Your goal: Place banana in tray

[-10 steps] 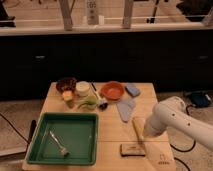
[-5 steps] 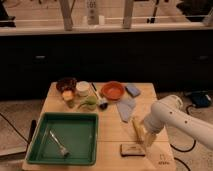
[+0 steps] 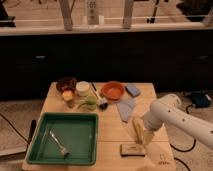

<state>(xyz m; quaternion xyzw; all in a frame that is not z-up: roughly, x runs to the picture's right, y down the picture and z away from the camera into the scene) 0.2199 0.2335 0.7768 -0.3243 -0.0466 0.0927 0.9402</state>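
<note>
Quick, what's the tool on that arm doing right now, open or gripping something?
The tool: open, gripping nothing, low over the right side of the table, next to the banana.

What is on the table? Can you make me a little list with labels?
tray: large green rectangular plastic tray, front left of the wooden table
inside tray: small silvery metal utensil
end effector: open, front right, close over the flat dark rectangular block
back row: round orange bowl, small blue rectangular sponge
</note>
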